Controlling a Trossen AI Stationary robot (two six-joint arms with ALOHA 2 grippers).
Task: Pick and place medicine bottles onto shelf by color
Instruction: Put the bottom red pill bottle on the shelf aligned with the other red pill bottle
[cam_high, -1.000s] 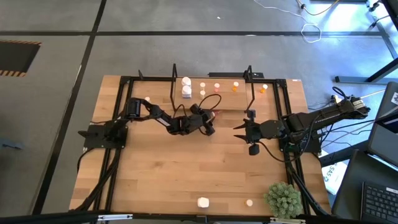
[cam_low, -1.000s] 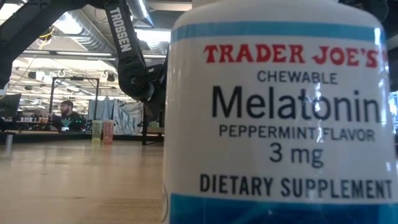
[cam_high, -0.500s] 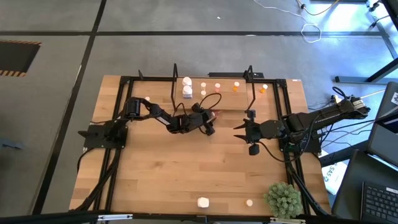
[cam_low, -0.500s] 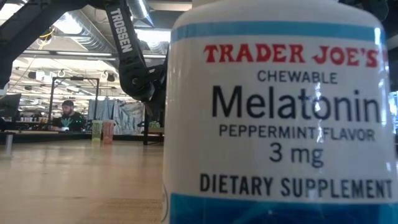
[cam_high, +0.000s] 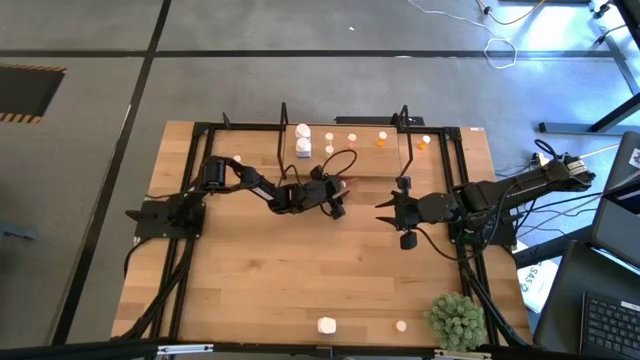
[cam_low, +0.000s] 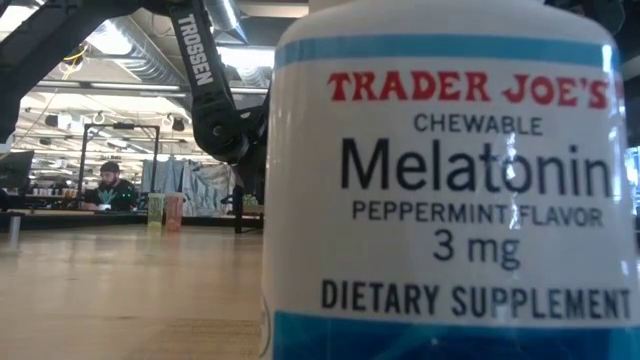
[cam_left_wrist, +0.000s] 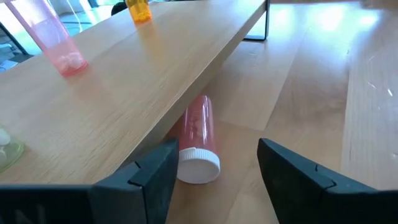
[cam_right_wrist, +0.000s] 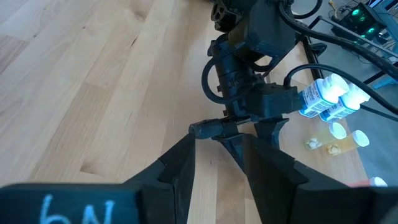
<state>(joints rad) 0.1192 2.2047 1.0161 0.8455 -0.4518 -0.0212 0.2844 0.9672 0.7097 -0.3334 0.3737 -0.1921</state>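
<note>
The big wooden table (cam_high: 300, 280) holds the shelf (cam_high: 345, 150) at its far edge, with small bottles standing on it. The left gripper (cam_left_wrist: 214, 165) sits low by the shelf, its claws apart, and a pink bottle (cam_left_wrist: 196, 140) lies on its side just ahead, half under the board. The right gripper (cam_high: 385, 212) waits nearby, claws partly apart, holding nothing.

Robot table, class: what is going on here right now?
The left claw is open and sits low by the front edge of the shelf, lined up on a pink bottle lying on its side half under that edge. It has not gripped it yet. Several bottles already stand on the shelf, white ones at one end and an orange one toward the other. The right claw waits mid-table, empty. Two more bottles sit near the table's front edge.
</note>
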